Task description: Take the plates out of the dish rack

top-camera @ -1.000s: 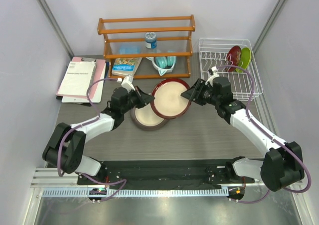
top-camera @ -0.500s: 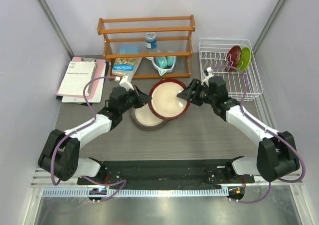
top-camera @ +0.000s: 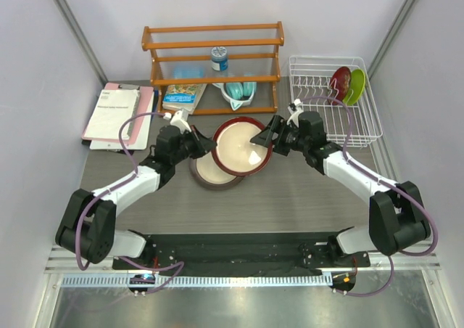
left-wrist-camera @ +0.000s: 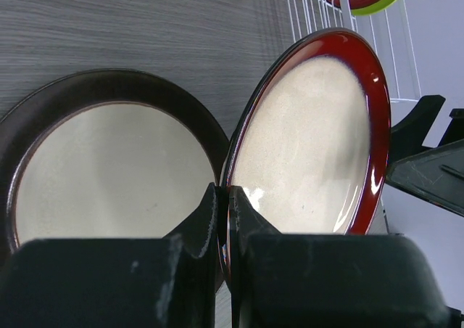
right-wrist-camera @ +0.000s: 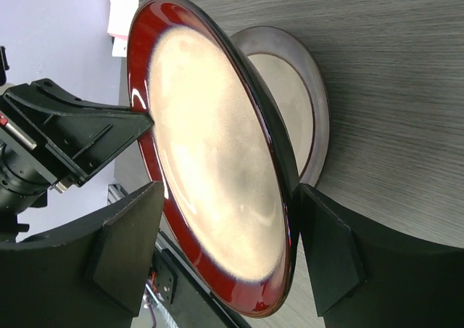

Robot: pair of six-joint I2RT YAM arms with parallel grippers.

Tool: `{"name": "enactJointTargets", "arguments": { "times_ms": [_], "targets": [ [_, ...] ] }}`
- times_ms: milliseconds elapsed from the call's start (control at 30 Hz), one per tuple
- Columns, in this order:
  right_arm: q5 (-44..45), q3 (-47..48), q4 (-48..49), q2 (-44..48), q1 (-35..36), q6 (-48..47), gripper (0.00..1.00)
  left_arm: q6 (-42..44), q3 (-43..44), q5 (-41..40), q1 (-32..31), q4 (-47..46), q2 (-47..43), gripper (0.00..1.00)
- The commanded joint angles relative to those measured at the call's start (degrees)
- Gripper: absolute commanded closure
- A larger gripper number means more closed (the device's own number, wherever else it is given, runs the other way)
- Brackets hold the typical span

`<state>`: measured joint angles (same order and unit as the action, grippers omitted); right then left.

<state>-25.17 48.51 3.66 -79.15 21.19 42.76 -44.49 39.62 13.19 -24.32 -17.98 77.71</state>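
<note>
Only the left fingers (left-wrist-camera: 206, 223) pinched the tilted red plate (left-wrist-camera: 312, 146), the right fingers (right-wrist-camera: 127, 244) gaping empty around its rim, so it could slip onto the grey plate (left-wrist-camera: 109, 172).

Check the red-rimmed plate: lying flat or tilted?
Tilted: the red-rimmed plate stands steeply angled over the flat grey-rimmed plate, its rim pinched in the left gripper.

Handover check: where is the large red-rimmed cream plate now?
Top view, centre: the red-rimmed plate hangs tilted over the dark grey-brown plate, the left gripper clamping its left rim, the open right gripper straddling its right.
</note>
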Motion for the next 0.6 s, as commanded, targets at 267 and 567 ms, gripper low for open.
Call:
{"name": "enactJointTargets", "arguments": {
  "times_ms": [267, 567],
  "targets": [
    [-5.24, 2.55, 10.75, -2.75, 1.40, 2.06, 0.21, 0.10, -0.94, 5.79, 3.04, -3.03, -2.74, 1.00],
    [-5.51, 3.26, 11.28, -6.80, 1.31, 1.80, 0.19, -1.65, -3.23, 9.05, 6.56, -5.93, -4.15, 1.00]
  ]
}}
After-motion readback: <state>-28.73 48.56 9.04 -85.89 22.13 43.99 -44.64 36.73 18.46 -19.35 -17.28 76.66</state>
